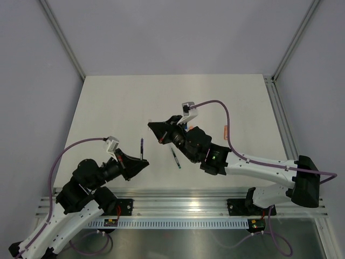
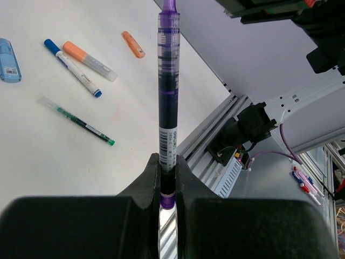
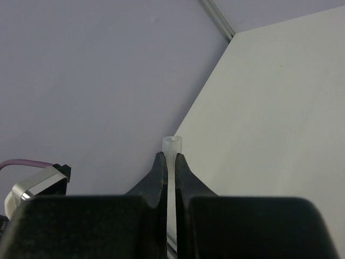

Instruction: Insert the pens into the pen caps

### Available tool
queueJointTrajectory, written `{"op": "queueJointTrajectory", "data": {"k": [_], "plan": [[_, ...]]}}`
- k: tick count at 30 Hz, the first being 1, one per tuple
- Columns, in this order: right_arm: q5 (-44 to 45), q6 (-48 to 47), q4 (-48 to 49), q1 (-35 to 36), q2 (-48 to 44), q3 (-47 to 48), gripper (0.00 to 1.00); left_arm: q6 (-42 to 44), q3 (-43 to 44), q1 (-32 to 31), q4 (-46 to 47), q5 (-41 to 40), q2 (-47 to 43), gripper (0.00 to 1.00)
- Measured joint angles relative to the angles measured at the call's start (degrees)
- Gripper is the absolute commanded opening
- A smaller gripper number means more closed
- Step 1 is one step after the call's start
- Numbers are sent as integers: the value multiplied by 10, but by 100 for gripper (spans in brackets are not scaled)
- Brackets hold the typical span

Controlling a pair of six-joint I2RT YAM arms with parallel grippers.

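My left gripper (image 2: 168,167) is shut on the lower end of a dark purple pen (image 2: 167,97), which stands straight out from the jaws. In the top view this pen (image 1: 142,148) points away from the left gripper (image 1: 143,162), toward the right gripper (image 1: 151,127). The right gripper (image 3: 168,162) is shut on a clear pen cap (image 3: 172,147), whose open end pokes past the fingertips. On the table lie a green-tipped pen (image 2: 75,120), a white pen with blue ends (image 2: 73,67), an orange-ended pen (image 2: 89,61), an orange cap (image 2: 132,44) and a light blue cap (image 2: 9,60).
An aluminium rail (image 1: 183,208) runs along the table's near edge, carrying both arm bases. Grey walls with metal frame posts (image 1: 62,38) close in the back and sides. The right arm (image 1: 215,156) stretches over the middle of the table, above some of the loose pens.
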Motion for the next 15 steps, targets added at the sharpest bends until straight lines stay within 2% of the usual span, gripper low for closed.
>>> {"op": "queueJointTrajectory", "data": {"k": [15], "plan": [[2,-24,13,31,32,31,0,0,0,0,8,4,0,0]]}}
